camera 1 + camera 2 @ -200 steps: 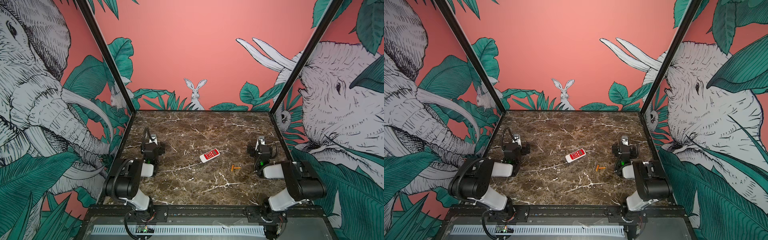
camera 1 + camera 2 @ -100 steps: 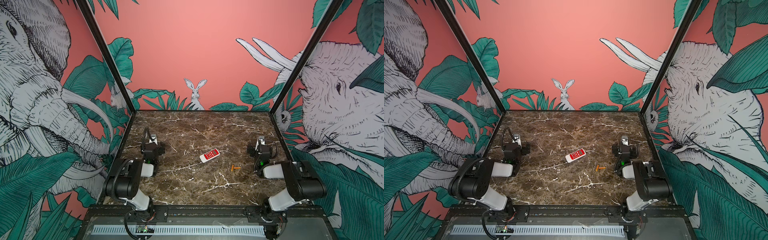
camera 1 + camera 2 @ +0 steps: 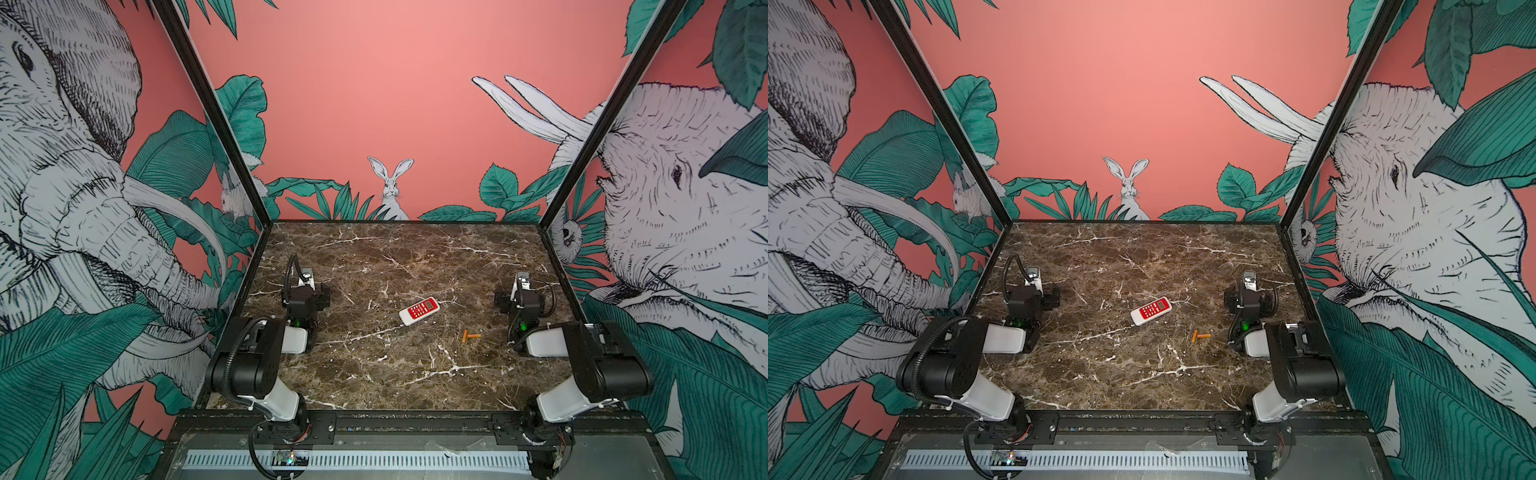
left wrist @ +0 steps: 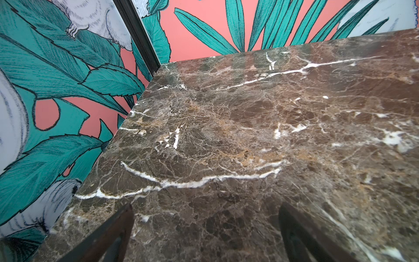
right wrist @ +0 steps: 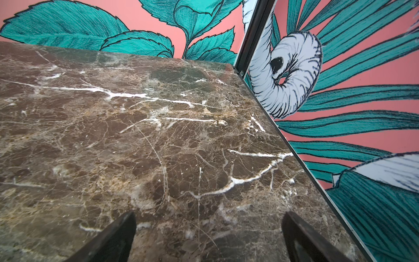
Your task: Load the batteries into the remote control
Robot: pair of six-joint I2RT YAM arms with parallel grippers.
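**Top views.** Small white rectangular remote control with red front, white buttons and a small grey display (image 3: 419, 310) (image 3: 1150, 310) lies face up and skewed near the middle of the brown white-veined marble tabletop (image 3: 374, 374) (image 3: 1100, 374). The print on its buttons is too small to read. Two tiny orange-yellow cylindrical batteries (image 3: 469, 336) (image 3: 1200, 336) lie flat, apart from the remote, nearer the front edge and the right edge. They sit at an angle to each other with their near ends close; I cannot tell whether they touch. Bare marble lies all round both items, out to the back edge and its two corners. Pink wall panels printed with elephants, green leaves and a rabbit (image 3: 390, 187) close the left, back and right edges. The black-and-white left arm (image 3: 257, 357) is folded low along the left edge. The black-and-white right arm (image 3: 598, 361) is folded low along the right edge. Both wrists point toward the back edge, well apart from the remote and the batteries.

**Left wrist.** Left gripper (image 4: 204, 211) is spread wide, its dark fingers (image 4: 118, 226) holding nothing, with only bare marble between them. It faces the back-left corner, where a black frame post (image 4: 138, 36) stands.

**Right wrist.** Right gripper (image 5: 208, 217) is likewise spread wide and holds nothing. It hangs low over bare marble beside the right edge and faces the back-right corner.
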